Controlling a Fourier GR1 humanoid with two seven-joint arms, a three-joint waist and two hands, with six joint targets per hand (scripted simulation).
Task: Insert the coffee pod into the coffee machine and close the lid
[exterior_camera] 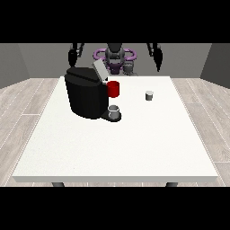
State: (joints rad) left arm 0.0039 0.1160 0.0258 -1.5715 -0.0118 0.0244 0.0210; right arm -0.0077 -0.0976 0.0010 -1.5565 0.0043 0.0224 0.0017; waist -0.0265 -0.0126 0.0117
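A bare test room: grey walls (27,63), pale plank floor (31,99), one large white table (117,148) at its middle

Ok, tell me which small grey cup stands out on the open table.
The small grey cup right of the coffee machine; the other grey cup sits on the machine's base.

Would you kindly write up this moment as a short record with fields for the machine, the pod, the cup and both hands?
coffee machine: black, on the table's left part as seen, lid raised, red part at its front
coffee pod: small, grey, upright on the table, right of the machine, apart from it
cup: grey, on the machine's base
hand at the view's left: raised behind the table, holding nothing
hand at the view's right: raised, holding nothing
task stage: pod not yet picked up
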